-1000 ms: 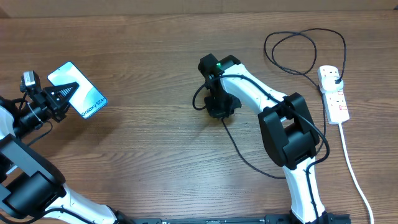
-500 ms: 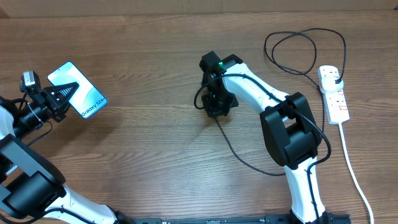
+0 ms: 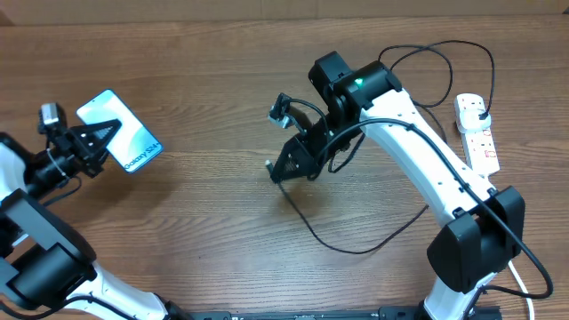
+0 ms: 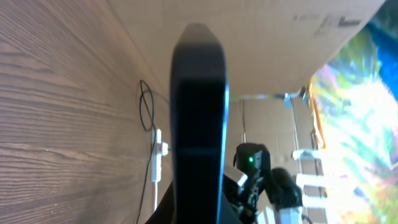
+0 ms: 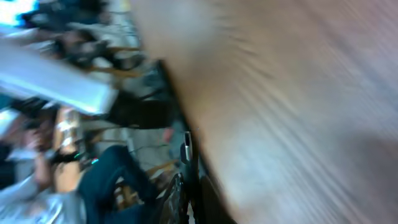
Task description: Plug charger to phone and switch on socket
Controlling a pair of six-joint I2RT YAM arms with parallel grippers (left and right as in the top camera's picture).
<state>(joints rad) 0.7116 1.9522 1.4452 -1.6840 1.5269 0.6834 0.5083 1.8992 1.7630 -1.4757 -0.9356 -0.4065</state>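
Observation:
The phone (image 3: 120,131), its light-blue screen lit, is held off the table at the far left by my left gripper (image 3: 92,140), which is shut on its left long edge. In the left wrist view the phone (image 4: 198,124) shows edge-on as a dark slab. My right gripper (image 3: 283,167) is at mid-table, raised and tilted, shut on the charger near its connector tip (image 3: 269,165). The tip (image 5: 186,148) sticks out past the fingers in the blurred right wrist view. The black cable (image 3: 342,244) trails across the table to a plug in the socket (image 3: 476,133), a white power strip at the right.
The socket's thick white cord (image 3: 507,249) runs down the right side to the front edge. A loop of the black cable (image 3: 436,53) lies at the back right. A cardboard wall (image 4: 261,43) stands behind the table.
My right gripper has lifted off the table and swung left with the charger tip, its arm now stretched out. The cable slack has followed. The phone has shifted slightly right.

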